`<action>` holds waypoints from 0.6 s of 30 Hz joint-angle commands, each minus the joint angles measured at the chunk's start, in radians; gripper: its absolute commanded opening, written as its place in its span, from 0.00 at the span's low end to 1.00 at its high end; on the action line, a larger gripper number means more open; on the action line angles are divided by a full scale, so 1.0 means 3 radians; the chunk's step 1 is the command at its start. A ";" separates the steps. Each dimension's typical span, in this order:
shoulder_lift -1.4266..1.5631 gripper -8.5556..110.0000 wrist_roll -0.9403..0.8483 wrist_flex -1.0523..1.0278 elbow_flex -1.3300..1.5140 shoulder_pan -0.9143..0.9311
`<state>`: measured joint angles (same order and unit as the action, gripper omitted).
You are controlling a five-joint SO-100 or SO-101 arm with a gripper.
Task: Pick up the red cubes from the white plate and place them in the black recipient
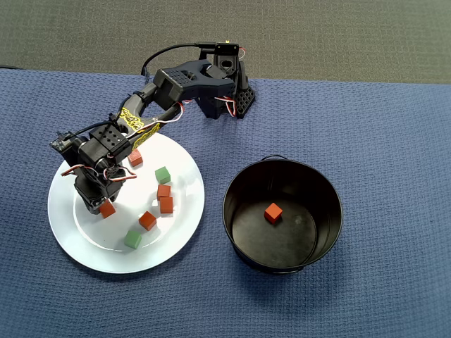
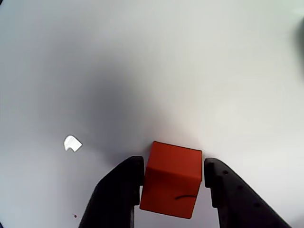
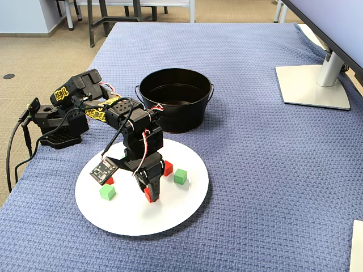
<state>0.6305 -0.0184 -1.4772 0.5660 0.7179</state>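
Observation:
The white plate [image 1: 88, 243] lies left of the black recipient [image 1: 243, 179] in the overhead view. My gripper [image 1: 106, 208] is low over the plate's left part, shut on one red cube [image 1: 107, 209]. The wrist view shows that cube [image 2: 172, 178] slightly turned between the two black fingers [image 2: 123, 190], with the plate's white surface [image 2: 152, 71] behind it. Several more red cubes [image 1: 166, 205] and two green cubes [image 1: 163, 174] are scattered on the plate's right half. One red cube [image 1: 273, 213] lies on the recipient's floor. In the fixed view, the gripper [image 3: 150, 192] points down at the plate [image 3: 170, 218].
The arm's base [image 1: 225, 95] stands at the table's far edge in the overhead view, on a blue woven cloth [image 1: 380, 141]. A monitor foot [image 3: 312, 85] stands at the fixed view's far right. The recipient [image 3: 176, 116] is just behind the plate there.

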 commanded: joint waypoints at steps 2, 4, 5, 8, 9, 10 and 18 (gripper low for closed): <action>0.0072 0.09 -0.0046 -0.0036 -0.0199 -0.0102; 0.0072 0.07 -0.0046 -0.0036 -0.0215 -0.0102; 0.0082 0.07 -0.0041 -0.0036 -0.0220 -0.0097; 0.0235 0.07 -0.0031 -0.0036 -0.0189 -0.0051; 0.0353 0.07 -0.0066 -0.0031 -0.0164 -0.0020; 0.0506 0.07 -0.0097 -0.0031 -0.0123 0.0010; 0.2020 0.07 -0.0026 0.0036 0.0562 -0.0072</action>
<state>0.9511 -0.0307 -1.4788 0.6657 0.7409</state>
